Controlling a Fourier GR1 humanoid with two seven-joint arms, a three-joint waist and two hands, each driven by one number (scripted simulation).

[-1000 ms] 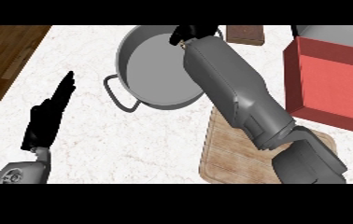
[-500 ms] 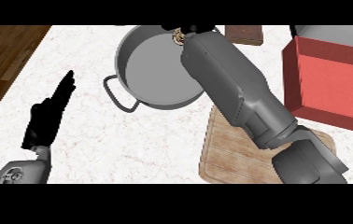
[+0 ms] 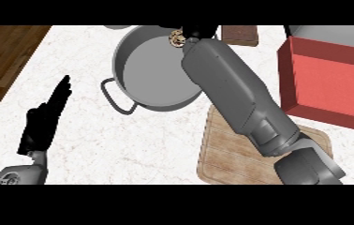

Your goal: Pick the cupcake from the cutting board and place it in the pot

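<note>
While you hold over the pot [image 3: 149, 74]: right robot hand [image 3: 195, 32] grasps the cupcake [image 3: 178, 39] above the far rim, ready for release.
Left robot hand [image 3: 43, 118]: fingers straight, resting.

Right hand [image 3: 195, 32] curls round the cupcake [image 3: 178, 39] over the pot [image 3: 149, 69], at its 1 o'clock rim. Cutting board [image 3: 235, 158] sits at pot's 5 o'clock. Left hand [image 3: 43, 121] rests open at 9 o'clock.

**Our two grey arms and black hands**

Our right forearm [image 3: 232, 86] is a thick, smooth grey casing, with a darker grey jointed segment over the cutting board [image 3: 228, 158]. Our right hand [image 3: 197, 32] is black. Left of that board, our left hand [image 3: 43, 121] is black above a rounded grey wrist.
</note>
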